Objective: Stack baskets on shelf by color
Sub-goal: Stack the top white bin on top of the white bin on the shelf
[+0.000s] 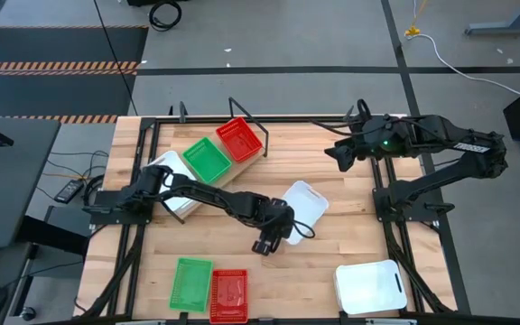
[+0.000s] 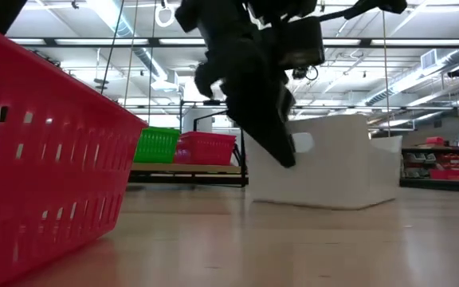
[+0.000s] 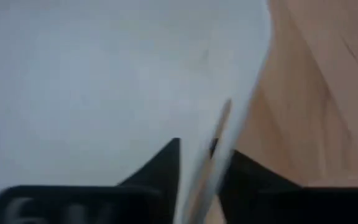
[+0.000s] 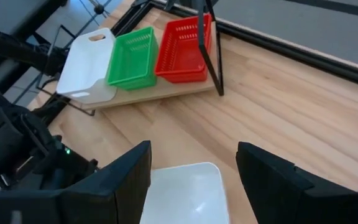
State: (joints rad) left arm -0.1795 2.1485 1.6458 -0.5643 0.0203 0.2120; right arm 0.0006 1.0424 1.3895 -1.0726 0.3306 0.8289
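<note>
The left gripper point(image 1: 267, 242) is at the near edge of the white basket point(image 1: 305, 204) mid-table, its fingers point(image 3: 160, 168) straddling the thin wall; whether they pinch it I cannot tell. The wrist view is mostly blurred white plastic. The right gripper point(image 1: 341, 159) hangs open behind that basket. Beyond it, the shelf point(image 4: 166, 90) carries white, green and red baskets.
</note>
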